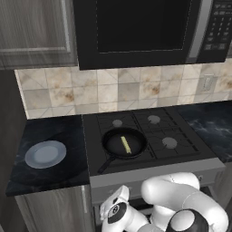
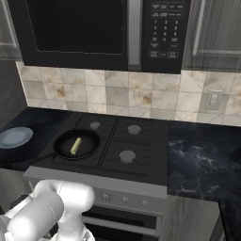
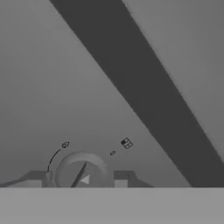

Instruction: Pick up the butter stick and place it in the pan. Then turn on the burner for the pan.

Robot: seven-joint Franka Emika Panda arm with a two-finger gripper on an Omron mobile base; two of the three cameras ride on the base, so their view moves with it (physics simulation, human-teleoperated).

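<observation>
butter: thin pale-yellow butter stick (image 1: 125,144) lies inside round black frying pan (image 1: 114,149); handle at 7 o'clock
jaws: straddling grey stove knob (image 3: 82,172); grip cannot tell

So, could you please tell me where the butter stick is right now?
The butter stick lies inside the black pan on the stove's front-left burner, right of the grey-blue plate on the counter in the left base view.

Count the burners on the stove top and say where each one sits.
4. Back left, back right, front right, and front left under the pan, which hides it and holds the butter stick.
</observation>
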